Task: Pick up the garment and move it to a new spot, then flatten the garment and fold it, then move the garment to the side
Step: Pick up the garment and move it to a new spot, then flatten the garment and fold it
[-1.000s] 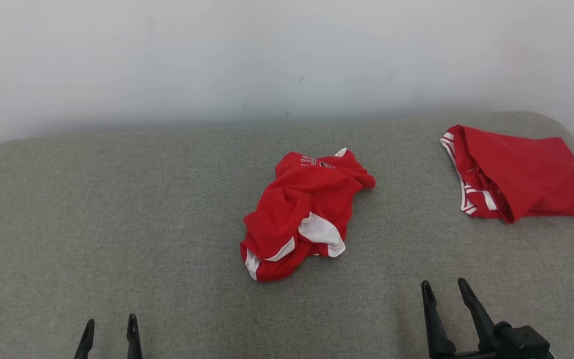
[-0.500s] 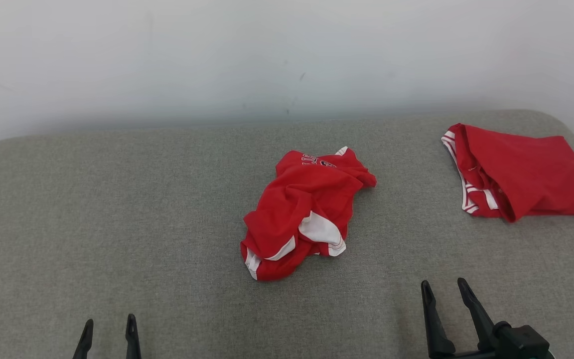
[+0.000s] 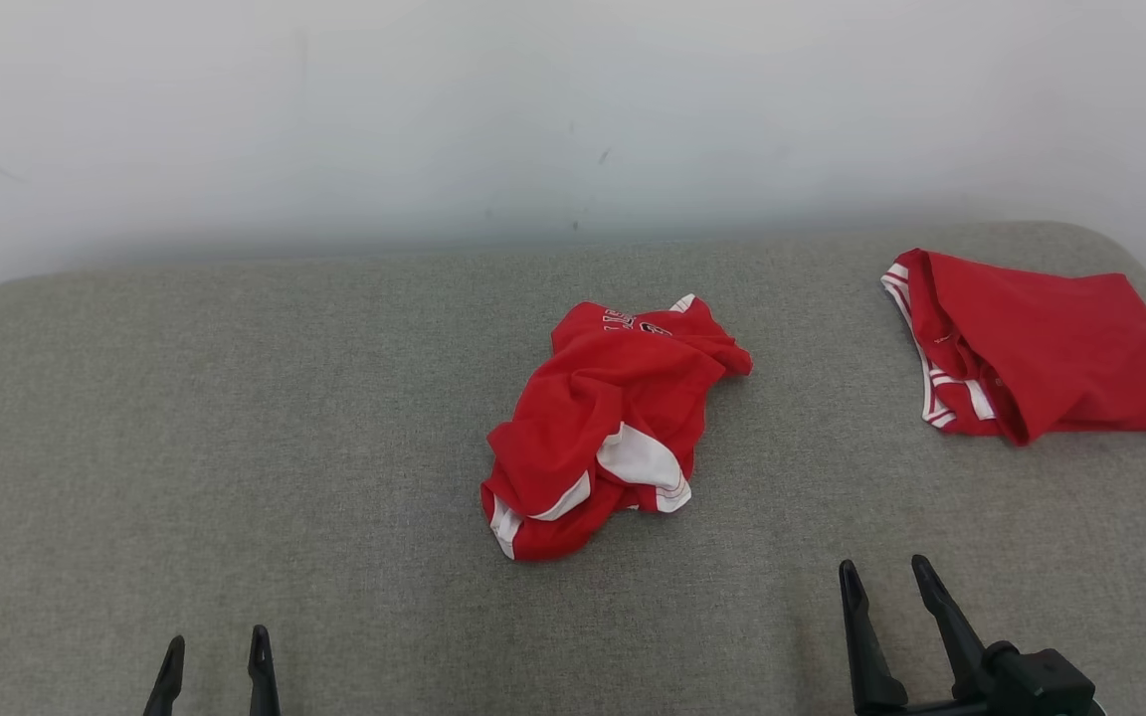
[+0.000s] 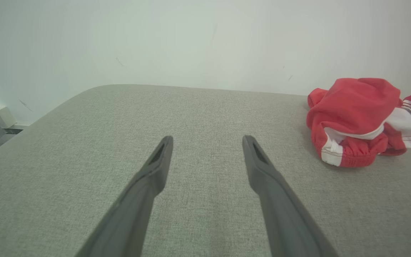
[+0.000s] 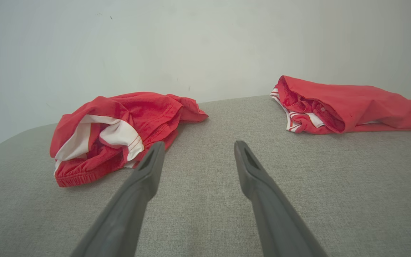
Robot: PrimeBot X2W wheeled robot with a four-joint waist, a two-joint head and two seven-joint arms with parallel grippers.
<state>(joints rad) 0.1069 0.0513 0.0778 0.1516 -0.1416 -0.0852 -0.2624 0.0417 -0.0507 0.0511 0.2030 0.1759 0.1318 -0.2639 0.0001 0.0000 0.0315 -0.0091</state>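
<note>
Garment lies crumpled in the middle of the grey bench, so you are at the first step, the pickup. Your left gripper and right gripper both hang spread wide and empty, well short of it. Next you need to reach forward and pinch a raised fold. Leave the folded red cloth at far right alone.

A big grey table with a soft cloth top and round corners held two things. A crumpled red garment with white bits lay in the middle. A folded red garment lay flat near the far right corner, well apart.
</note>
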